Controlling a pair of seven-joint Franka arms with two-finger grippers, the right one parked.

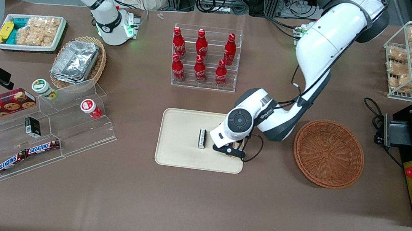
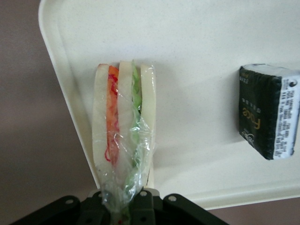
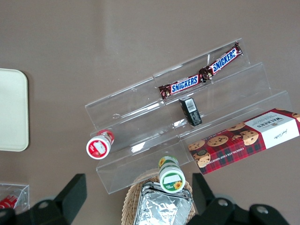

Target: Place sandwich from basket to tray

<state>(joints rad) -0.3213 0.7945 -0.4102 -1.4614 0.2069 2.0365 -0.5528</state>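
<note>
The sandwich, pale bread with orange-red and green layers in clear wrap, is over the cream tray close to its rim. My gripper is shut on the wrap's gathered end. In the front view the gripper is low over the tray, at the tray's edge nearest the reddish-brown basket, and the arm hides most of the sandwich. The basket has nothing in it. I cannot tell whether the sandwich touches the tray.
A small dark packet lies on the tray beside the gripper. A clear rack of red bottles stands farther from the front camera than the tray. A clear stepped shelf with snacks sits toward the parked arm's end.
</note>
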